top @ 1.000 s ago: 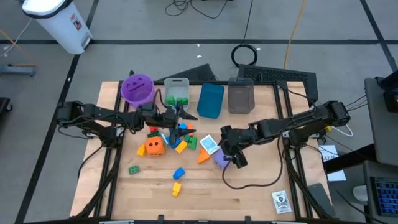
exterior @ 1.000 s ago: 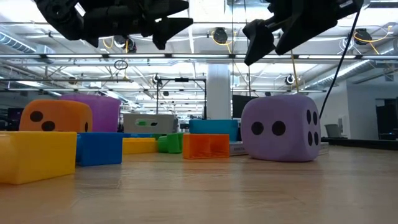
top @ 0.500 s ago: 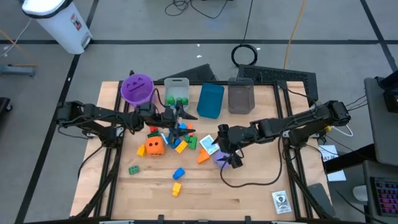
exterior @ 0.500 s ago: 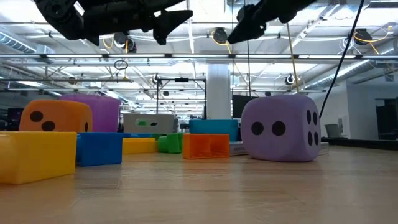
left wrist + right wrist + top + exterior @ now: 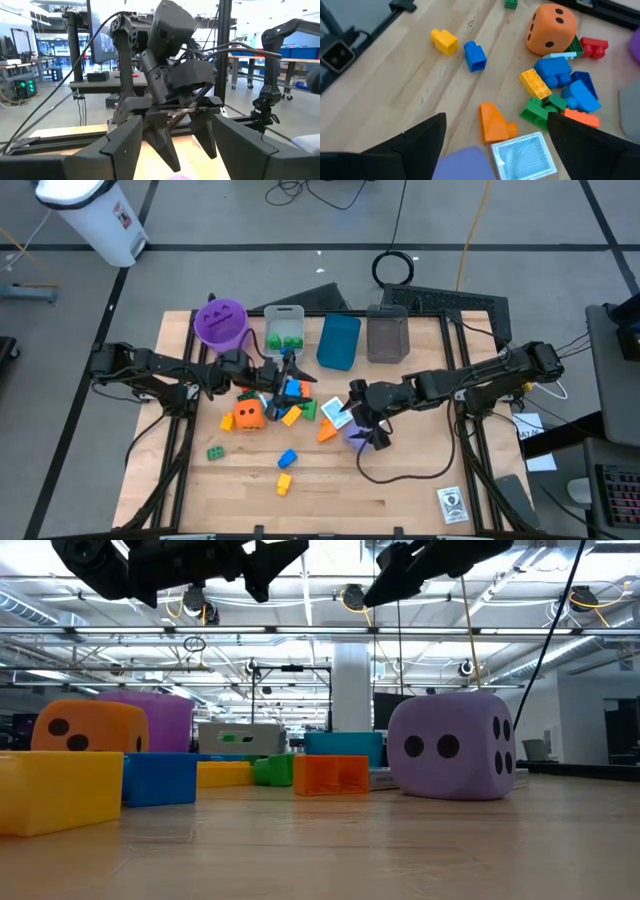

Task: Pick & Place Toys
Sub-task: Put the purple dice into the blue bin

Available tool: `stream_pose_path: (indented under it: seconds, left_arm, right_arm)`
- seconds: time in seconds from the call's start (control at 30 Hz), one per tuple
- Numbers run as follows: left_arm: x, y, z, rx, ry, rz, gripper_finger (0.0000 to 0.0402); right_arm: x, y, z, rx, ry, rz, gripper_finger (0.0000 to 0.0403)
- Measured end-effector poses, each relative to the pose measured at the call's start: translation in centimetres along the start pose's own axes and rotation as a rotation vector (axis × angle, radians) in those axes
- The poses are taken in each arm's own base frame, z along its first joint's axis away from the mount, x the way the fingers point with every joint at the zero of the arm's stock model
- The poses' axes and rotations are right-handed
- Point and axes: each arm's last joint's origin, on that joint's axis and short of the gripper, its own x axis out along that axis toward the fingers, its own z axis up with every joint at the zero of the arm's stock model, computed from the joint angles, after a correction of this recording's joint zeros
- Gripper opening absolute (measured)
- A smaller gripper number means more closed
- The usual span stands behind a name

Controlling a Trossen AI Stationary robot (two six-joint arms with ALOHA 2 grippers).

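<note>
The purple die (image 5: 355,436) sits on the worktop (image 5: 400,490) beside the printed card (image 5: 337,413), right of the brick pile (image 5: 290,402). Right tool (image 5: 373,427) has stayed over it since a second ago, fingers spread and empty, so a grab looks close. Left tool (image 5: 290,375) hangs released above the pile. Can't read any writing on the card.
</note>
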Motion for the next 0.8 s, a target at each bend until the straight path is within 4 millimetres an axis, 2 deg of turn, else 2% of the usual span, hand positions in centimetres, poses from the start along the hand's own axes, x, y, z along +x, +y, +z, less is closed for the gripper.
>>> stream_pose_path:
  seconds: [0.27, 0.53, 0.7, 0.8]
  left_arm:
    - [-0.1, -0.2, 0.2, -0.008, -0.002, -0.021, 0.0243]
    - [-0.4, -0.7, 1.1, 0.006, -0.029, -0.034, 0.0243]
    - [-0.4, -0.7, 1.1, 0.007, -0.026, -0.035, 0.0243]
    - [-0.4, -0.7, 0.9, 0.01, -0.007, -0.034, 0.0243]
  right_arm:
    - [0.0, 0.1, -0.5, -0.049, 0.056, 0.014, 0.0396]
    - [1.4, 0.3, -1.7, -0.113, 0.164, 0.05, 0.0397]
    - [2.6, 0.7, -2.7, -0.191, 0.247, 0.09, 0.0399]
    - [3.0, 0.8, -3.2, -0.18, 0.274, 0.096, 0.0397]
